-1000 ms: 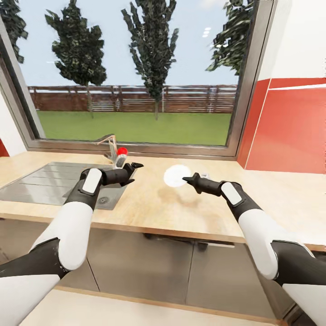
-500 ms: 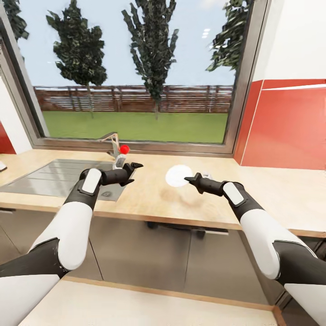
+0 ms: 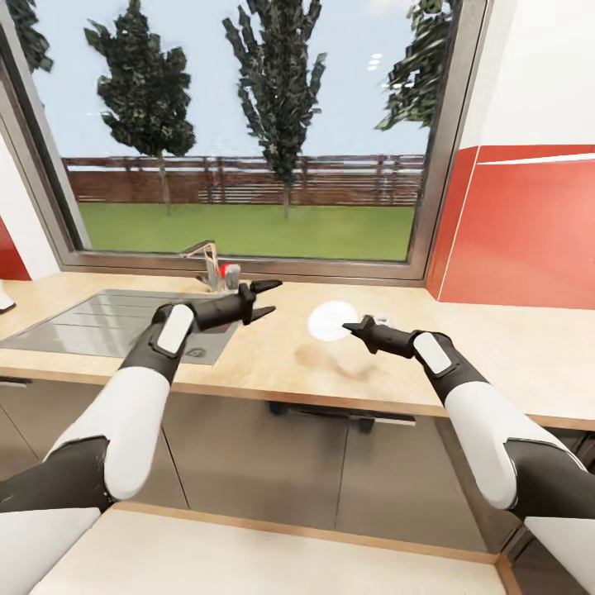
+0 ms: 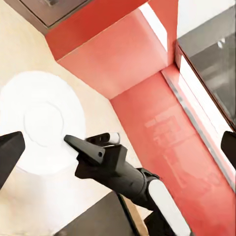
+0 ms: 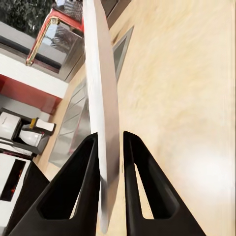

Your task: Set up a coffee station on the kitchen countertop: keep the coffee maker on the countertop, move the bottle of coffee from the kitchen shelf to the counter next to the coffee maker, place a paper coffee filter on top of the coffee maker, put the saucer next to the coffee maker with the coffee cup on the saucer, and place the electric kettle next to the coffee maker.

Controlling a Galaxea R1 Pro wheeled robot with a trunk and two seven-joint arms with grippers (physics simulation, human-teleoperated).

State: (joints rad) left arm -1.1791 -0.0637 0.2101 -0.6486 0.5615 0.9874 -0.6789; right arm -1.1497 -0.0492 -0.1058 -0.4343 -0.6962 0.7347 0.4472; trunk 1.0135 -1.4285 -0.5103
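The white saucer (image 3: 329, 321) hangs on edge above the wooden countertop (image 3: 273, 364), with my right gripper (image 3: 351, 328) shut on its rim. In the right wrist view the saucer (image 5: 103, 98) runs edge-on between the two fingers of the right gripper (image 5: 111, 136). The left wrist view faces the saucer (image 4: 42, 123), where the right gripper (image 4: 73, 143) pinches its rim. My left gripper (image 3: 271, 297) is open and holds nothing, a short way left of the saucer by the faucet. The coffee maker and things by it show, blurred, beyond the sink in the right wrist view.
A steel sink (image 3: 99, 322) with a faucet (image 3: 207, 263) is set in the counter at the left, under a big window (image 3: 248, 132). A red wall panel (image 3: 529, 240) rises at the right. Beyond the sink stand blurred white objects (image 5: 19, 129).
My left arm has reached forward and to the right, toward the saucer, with its jaws spread. The right gripper and saucer have barely moved. The camera shifted a little.
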